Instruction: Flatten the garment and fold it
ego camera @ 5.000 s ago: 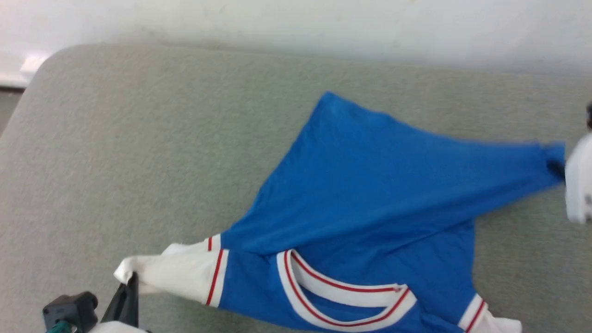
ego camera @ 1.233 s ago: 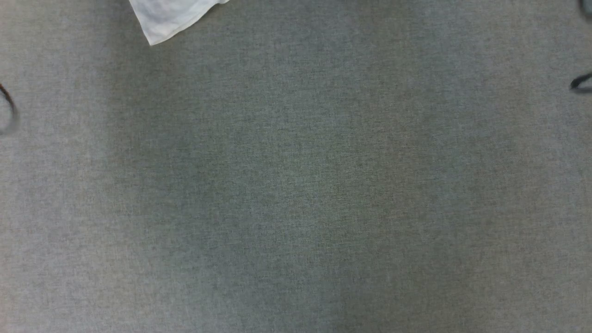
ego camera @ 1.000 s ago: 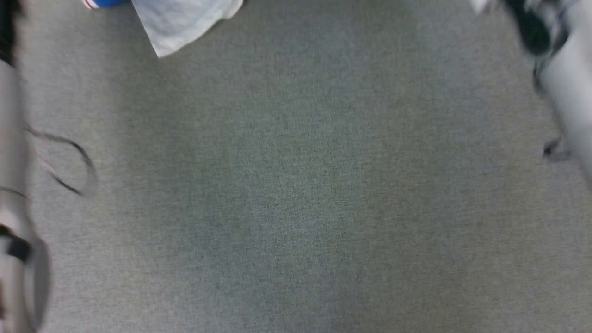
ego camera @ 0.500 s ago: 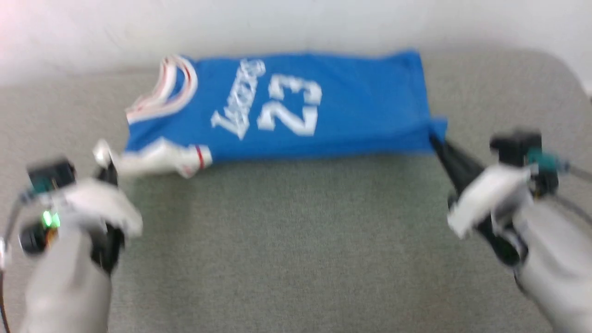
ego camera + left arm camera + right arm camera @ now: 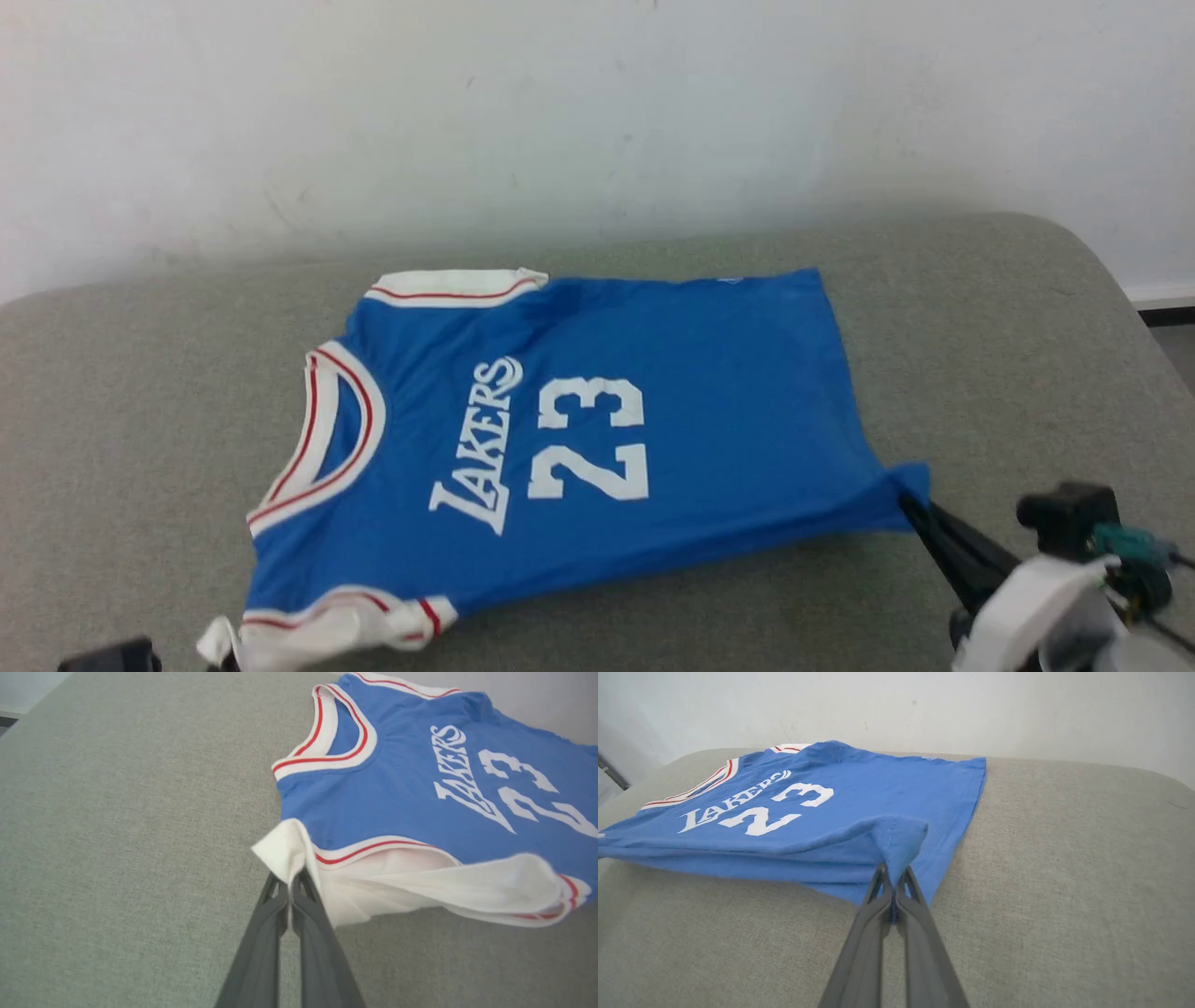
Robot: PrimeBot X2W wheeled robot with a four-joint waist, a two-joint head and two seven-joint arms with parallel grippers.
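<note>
Jaws of left gripper (image 5: pixel 290 881) and right gripper (image 5: pixel 893 871) clamp sleeve and hem of bright blue jersey T-shirt (image 5: pixel 597 420) spread ahead; apparently flattening, next should lower and release.

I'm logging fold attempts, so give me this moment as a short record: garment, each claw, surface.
garment: blue jersey, print up, mostly spread, collar toward robot's left
left claw: shut on white sleeve
right claw: shut on blue hem corner, slightly raised
surface: grey padded top
body fold: not yet done
</note>
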